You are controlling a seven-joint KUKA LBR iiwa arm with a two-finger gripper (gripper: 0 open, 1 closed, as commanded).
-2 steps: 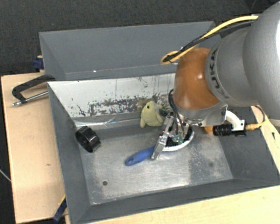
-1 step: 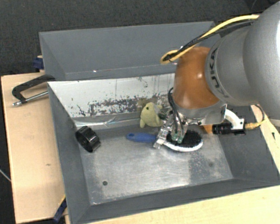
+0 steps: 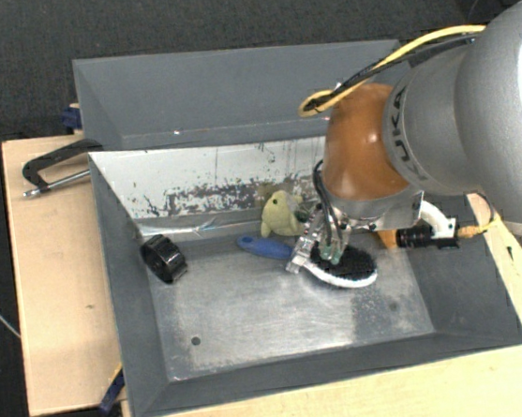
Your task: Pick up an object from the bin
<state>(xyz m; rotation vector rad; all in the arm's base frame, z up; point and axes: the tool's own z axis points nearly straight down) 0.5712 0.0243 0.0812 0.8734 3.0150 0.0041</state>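
One thing under pincer [image 3: 317, 248]: blue-handled brush [image 3: 346, 269], black bristles, lying right of centre on bin [image 3: 257, 331] floor. Pincer low at brush head; clenched or released, cannot tell. Brush looks unlifted, so lift likely remains. Black cap [image 3: 163, 259] well apart, left.

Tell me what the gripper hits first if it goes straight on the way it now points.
Most likely the brush with black bristles and a blue handle: the gripper points down at its head, near the middle of the bin. Depth is unclear; it may already touch.
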